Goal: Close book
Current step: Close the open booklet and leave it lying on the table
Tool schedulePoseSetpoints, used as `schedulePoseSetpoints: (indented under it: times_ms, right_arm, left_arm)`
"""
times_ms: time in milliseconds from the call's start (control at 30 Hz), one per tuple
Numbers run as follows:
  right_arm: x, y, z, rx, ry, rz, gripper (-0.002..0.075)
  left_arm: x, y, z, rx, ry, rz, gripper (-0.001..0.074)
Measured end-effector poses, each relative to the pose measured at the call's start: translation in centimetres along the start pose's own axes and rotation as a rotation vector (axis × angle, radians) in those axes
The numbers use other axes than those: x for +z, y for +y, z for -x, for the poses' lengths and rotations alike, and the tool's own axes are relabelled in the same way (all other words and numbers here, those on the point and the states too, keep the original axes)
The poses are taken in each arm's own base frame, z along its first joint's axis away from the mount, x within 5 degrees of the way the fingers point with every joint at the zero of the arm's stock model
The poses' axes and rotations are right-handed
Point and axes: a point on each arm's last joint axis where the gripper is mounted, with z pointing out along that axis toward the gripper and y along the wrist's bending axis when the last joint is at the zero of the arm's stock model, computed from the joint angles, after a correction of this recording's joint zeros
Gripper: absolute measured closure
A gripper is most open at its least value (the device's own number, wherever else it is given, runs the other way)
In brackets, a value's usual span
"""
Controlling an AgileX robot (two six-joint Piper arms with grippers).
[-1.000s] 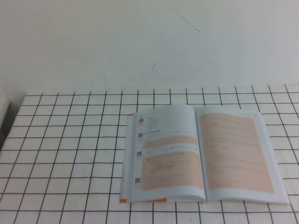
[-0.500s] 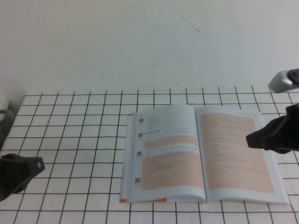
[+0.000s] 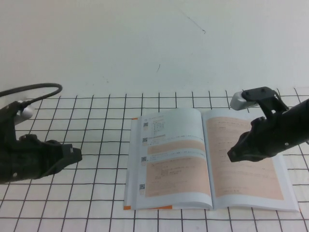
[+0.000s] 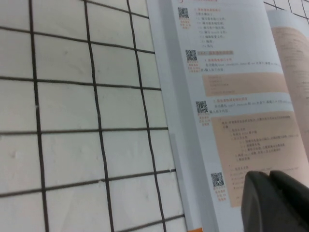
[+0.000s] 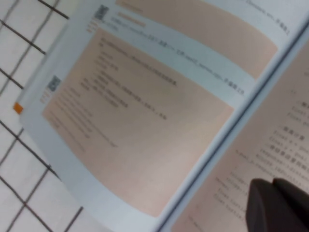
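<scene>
- book (image 3: 207, 159) is lying wide open & flat on the table (image 3: 87, 193), a bit right of the middle and toward the near edge. Its right page is reaching almost to the table's right edge.
- both pages are showing peach text blocks. Left page is carrying a column of small QR codes (image 3: 144, 158) down its outer margin, and an orange strip (image 3: 149, 208) is peeking out at the book's near-left corner.
- left gripper (image 3: 72, 154) is hanging over the grid cloth near the table's left edge, pointing toward the book but well apart from it. In the left wrist view the fingers (image 4: 260, 198) are sitting pressed together w/ nothing between them.
- right gripper (image 3: 232, 155) is hovering over the right page, on the half closer to the spine. Its fingers (image 5: 263, 205) are looking closed up too and aren't holding anything. Can't tell if the tip is actually touching the paper tbh.
- a black cable (image 3: 38, 88) is looping up behind the left arm, by the table's far-left corner.
- plain white wall (image 3: 145, 43) is running along the far edge of the table.
</scene>
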Motion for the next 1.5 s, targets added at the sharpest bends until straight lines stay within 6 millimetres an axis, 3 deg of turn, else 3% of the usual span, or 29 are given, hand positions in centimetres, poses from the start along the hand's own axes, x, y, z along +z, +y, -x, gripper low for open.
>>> schedulePoseSetpoints:
  times_ms: [167,367,533,833,1167,1500]
  right_arm:
    - [1.8,-1.1,-0.6,0.01,0.06,-0.027,0.0729]
    - [3.5,-2.0,-1.2,0.026,0.102,-0.038,0.0729]
    - [4.7,-2.7,-1.7,0.035,0.127,-0.05,0.0729]
    - [4.8,-2.9,-1.8,0.018,0.136,-0.064,0.0729]
    - [4.9,-3.0,-1.9,-0.001,0.142,-0.076,0.0729]
    - [4.9,-3.1,-1.9,-0.003,0.14,-0.088,0.0729]
  left_arm:
    - [2.8,-0.2,1.7,0.058,0.072,-0.014,0.0738]
    - [7.5,-1.0,1.7,0.091,0.169,-0.016,0.0738]
    - [10.7,0.2,1.4,0.032,0.226,0.017,0.0738]
    - [15.2,2.2,1.3,-0.024,0.294,0.047,0.0738]
    - [17.2,2.8,2.0,-0.043,0.306,0.041,0.0738]
    - [18.0,1.1,1.1,0.053,0.349,0.044,0.0738]
